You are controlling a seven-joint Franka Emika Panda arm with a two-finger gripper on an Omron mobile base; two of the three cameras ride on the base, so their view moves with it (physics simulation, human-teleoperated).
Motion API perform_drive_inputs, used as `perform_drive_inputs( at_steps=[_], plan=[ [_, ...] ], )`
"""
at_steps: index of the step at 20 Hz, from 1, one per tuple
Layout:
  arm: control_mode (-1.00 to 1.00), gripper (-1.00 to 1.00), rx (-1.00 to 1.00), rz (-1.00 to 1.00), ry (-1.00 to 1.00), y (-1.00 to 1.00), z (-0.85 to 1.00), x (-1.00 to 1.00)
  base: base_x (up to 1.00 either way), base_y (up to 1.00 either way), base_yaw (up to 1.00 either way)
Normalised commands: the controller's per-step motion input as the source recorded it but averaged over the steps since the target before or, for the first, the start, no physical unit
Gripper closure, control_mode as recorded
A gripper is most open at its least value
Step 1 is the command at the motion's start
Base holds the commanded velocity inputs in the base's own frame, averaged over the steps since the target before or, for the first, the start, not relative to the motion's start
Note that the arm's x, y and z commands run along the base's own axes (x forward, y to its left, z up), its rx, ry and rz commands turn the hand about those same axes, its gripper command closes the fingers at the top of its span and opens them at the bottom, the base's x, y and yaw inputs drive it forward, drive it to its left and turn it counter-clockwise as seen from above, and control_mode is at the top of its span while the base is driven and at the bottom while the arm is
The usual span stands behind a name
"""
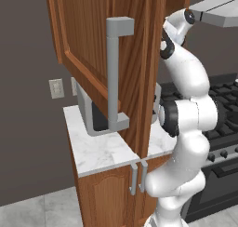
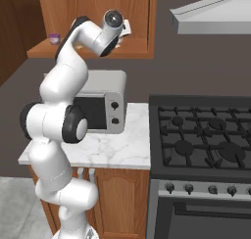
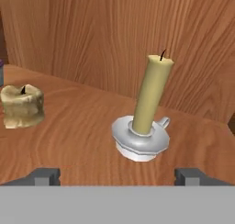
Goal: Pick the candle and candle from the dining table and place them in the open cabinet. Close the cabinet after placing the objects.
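Both candles stand on the wooden shelf of the open cabinet (image 3: 78, 136). The slim golden stick candle (image 3: 151, 97) sits upright on its round silver dish, just ahead of my gripper (image 3: 118, 176) and slightly right of centre. The short stubby candle (image 3: 22, 106) rests at the left, apart from it. My gripper is open with nothing between its fingertips (image 3: 46, 175), a little short of the dish. The cabinet door (image 1: 83, 35) hangs open with its long grey bar handle (image 1: 113, 72). The arm reaches up into the cabinet (image 2: 88, 52). The dining table is out of view.
A small purple object (image 2: 54, 37) sits at the shelf's left end. Below the cabinet a microwave (image 2: 100, 108) stands on a small marble counter (image 2: 122, 155). A black stove (image 2: 201, 135) and a grey range hood (image 2: 215, 12) lie to the right.
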Motion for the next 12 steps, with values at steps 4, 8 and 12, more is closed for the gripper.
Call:
perform_drive_inputs(
  at_steps=[4, 8, 12],
  plan=[
    [-1.0, -1.0, 0.0, 0.0, -0.06, 0.0, 0.0, -0.78, 0.0, 0.0, 0.0],
    [-1.0, -1.0, -0.01, 0.0, -0.08, 0.0, 0.0, -0.76, 0.0, 0.0, 0.0],
    [-1.0, -1.0, -0.01, 0.0, -0.08, 0.0, -0.05, -0.76, 0.0, 0.0, 0.0]
  ],
)
